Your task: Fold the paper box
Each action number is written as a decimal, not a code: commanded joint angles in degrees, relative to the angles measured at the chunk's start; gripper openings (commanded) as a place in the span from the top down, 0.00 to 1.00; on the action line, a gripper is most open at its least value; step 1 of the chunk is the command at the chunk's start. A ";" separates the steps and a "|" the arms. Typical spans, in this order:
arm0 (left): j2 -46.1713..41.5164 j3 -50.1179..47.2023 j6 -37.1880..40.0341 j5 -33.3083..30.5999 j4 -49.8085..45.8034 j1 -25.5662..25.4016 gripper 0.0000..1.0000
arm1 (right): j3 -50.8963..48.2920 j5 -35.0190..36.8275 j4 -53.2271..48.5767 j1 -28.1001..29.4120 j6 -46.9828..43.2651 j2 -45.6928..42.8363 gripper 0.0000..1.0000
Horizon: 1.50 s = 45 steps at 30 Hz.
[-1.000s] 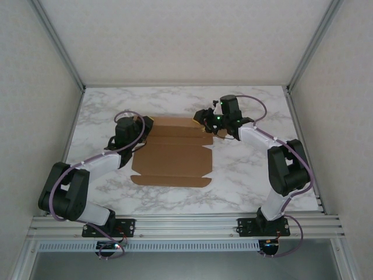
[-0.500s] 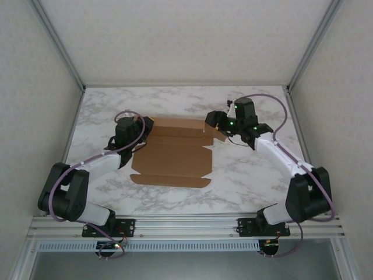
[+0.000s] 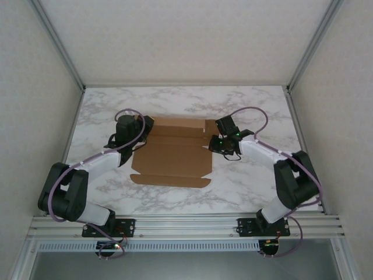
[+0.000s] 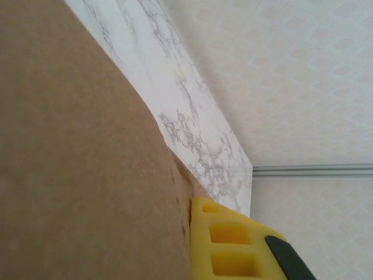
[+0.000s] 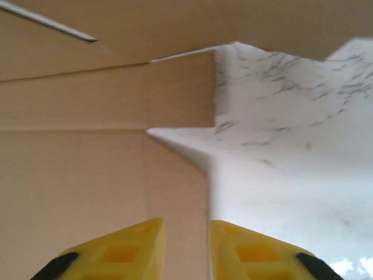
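Observation:
The paper box (image 3: 172,156) lies mostly flat on the marble table as a brown die-cut sheet with creases and tabs. My left gripper (image 3: 142,125) is at its far left corner, shut on a left flap. In the left wrist view that cardboard (image 4: 81,163) sits tight against one yellow finger (image 4: 233,245) and hides the other finger. My right gripper (image 3: 213,144) is low at the sheet's right edge. Its jaws (image 5: 186,224) stand open with a narrow gap, astride the right edge of the cardboard (image 5: 87,175) without pinching it.
The marble table (image 3: 256,175) has bare surface to the right of the sheet and in front of it. Metal frame posts and pale walls close off the back and sides. Both arm bases are bolted to the near rail (image 3: 186,224).
My right arm has swung from the box's far right corner down to its right edge, and its jaws have narrowed. The left arm and the sheet have stayed put.

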 commanded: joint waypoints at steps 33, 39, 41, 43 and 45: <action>4.28 4.54 2.25 -1.59 -10.70 -0.60 1.00 | 0.75 -16.33 23.27 -7.03 1.02 11.44 0.65; 3.79 4.46 2.50 -2.06 -11.46 -0.48 1.00 | 1.01 -7.98 15.51 -7.30 -1.99 10.80 0.63; 3.68 4.36 2.35 -1.95 -11.41 -0.25 1.00 | 0.91 -7.07 15.08 -7.27 -2.40 11.13 0.63; 3.60 4.27 2.32 -1.79 -11.28 -0.10 1.00 | 0.95 -6.07 14.53 -7.25 -2.75 11.56 0.63; 3.34 4.27 2.37 -1.89 -11.28 -0.11 1.00 | 1.08 -6.08 14.91 -7.24 -2.88 12.26 0.63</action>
